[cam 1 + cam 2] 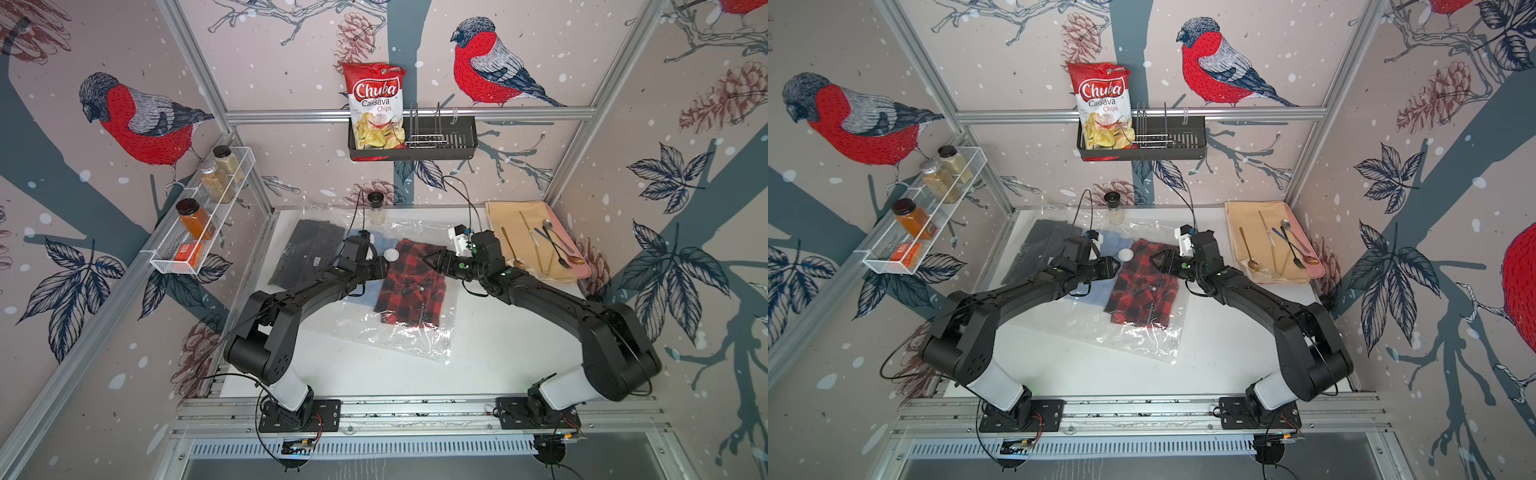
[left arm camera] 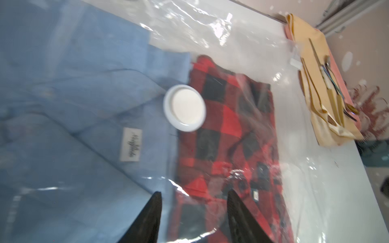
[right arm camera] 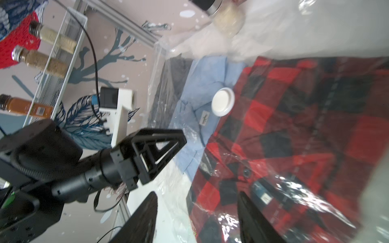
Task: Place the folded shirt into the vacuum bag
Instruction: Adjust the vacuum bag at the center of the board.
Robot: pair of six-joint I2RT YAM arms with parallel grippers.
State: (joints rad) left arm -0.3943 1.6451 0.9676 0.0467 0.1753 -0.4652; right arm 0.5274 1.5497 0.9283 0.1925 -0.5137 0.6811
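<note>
Nearest the robot, the vacuum bag's [image 1: 415, 336] crinkly edge lay flat on the table [image 1: 498, 332], well to the robot's side of the white valve cap [image 1: 390, 254]. Next came the red-and-black plaid shirt [image 1: 409, 286], just right of the cap and under the clear film. So I'd call the insert pretty much done, though I couldn't tell if its near hem fully cleared the bag's mouth. What was left, I reckon: back the arms out, maybe nudge it deeper. Its long axis ran from the robot's side toward the back wall, leaning a bit; which end was the collar, no idea. The left tool [image 2: 194, 191] hovered just on the cap's near side, spread apart and empty. The right tool [image 3: 197, 192] hung right of the cap over the shirt's edge, also released, gripping nothing I could see. Left of the cap lay a blue shirt [image 2: 84, 84], and further left a dark one [image 1: 303, 249], both bagged.
</note>
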